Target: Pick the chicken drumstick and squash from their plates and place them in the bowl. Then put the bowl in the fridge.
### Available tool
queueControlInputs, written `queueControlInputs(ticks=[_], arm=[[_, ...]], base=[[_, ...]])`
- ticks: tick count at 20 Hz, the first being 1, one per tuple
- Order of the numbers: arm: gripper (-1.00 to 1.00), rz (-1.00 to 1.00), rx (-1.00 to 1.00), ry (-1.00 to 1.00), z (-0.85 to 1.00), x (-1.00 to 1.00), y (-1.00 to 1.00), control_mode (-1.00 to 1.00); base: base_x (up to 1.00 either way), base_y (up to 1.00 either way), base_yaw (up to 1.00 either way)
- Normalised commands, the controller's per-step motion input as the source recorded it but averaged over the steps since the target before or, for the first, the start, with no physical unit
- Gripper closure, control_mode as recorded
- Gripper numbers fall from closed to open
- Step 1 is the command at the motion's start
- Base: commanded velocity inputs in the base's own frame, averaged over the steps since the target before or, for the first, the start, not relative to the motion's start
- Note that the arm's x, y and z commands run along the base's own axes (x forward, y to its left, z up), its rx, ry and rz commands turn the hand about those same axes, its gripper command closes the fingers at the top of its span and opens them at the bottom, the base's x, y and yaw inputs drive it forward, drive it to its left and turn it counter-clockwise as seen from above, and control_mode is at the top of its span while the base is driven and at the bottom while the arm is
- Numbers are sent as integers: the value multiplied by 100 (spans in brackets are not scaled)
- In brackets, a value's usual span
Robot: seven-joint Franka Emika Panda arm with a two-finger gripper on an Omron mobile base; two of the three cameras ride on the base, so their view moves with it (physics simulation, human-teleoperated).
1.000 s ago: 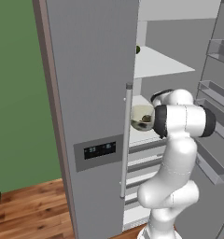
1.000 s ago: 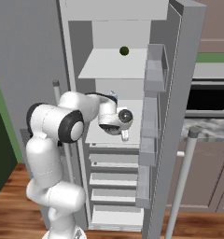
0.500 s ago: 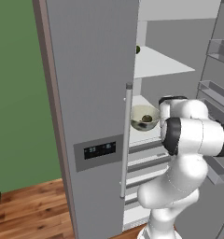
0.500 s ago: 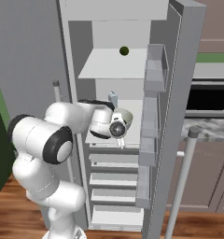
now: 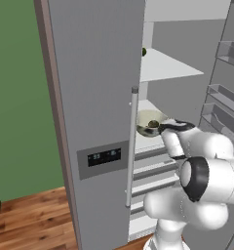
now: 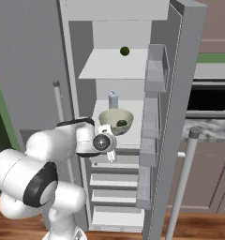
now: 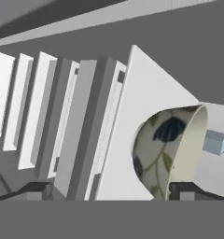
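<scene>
Cream bowl [image 6: 115,120] with dark leaf pattern, grey steel fridge [image 5: 94,97], white shelves [image 6: 115,64], green wall [image 5: 19,107]

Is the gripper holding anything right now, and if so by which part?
Nothing is held. The gripper is open and clear of the bowl, which sits on the fridge shelf.

Everything's looking flat and evenly lit, typical render, no obvious light source showing. The fridge [image 6: 133,93] interior is coming out bright white-grey with only soft shading under the shelves. No glare or motion blur happening anywhere. The hand view is looking soft and blocky, the bowl [image 7: 167,154] pattern smearing a bit. Edges aren't bending noticeably.
</scene>
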Motion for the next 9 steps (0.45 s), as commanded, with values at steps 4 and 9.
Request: queueControlInputs(ticks=[4,9], arm=[[-100,0,0,34,70,-48,-1,-100],[-100,0,0,25,81,-36,-3,-100]], base=[[0,0,0],[0,0,0]])
